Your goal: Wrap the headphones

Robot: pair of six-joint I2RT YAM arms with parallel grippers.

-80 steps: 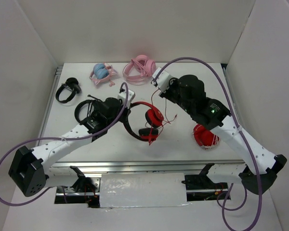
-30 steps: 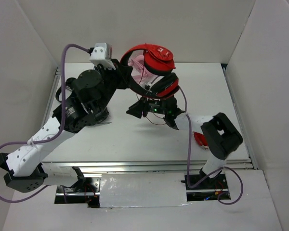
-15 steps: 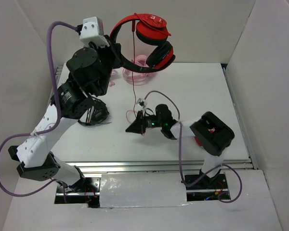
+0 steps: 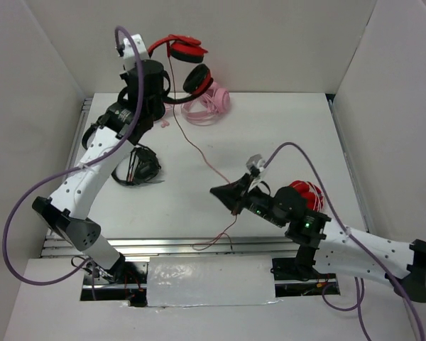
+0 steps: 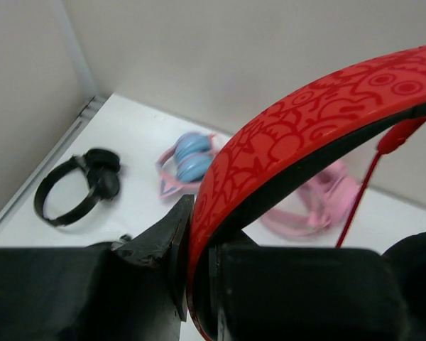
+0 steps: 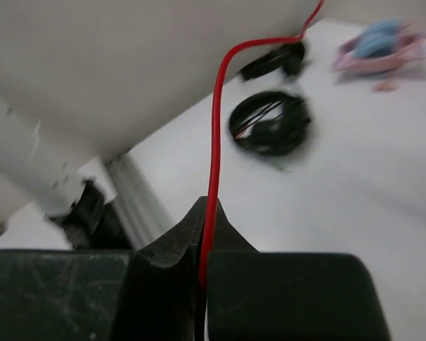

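Tension is the risk: left end effector [image 5: 197, 256] pinches the headphones [image 4: 185, 50] aloft, right end effector [image 6: 203, 220] clamps the cable [image 6: 214, 142]. Overpulling could strain the cord or slip the grip.

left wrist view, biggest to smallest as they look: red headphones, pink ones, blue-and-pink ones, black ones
1. red headphones with black lining, nearest the camera
2. pink headphones, partly hidden
3. black headphones
4. blue-and-pink headphones
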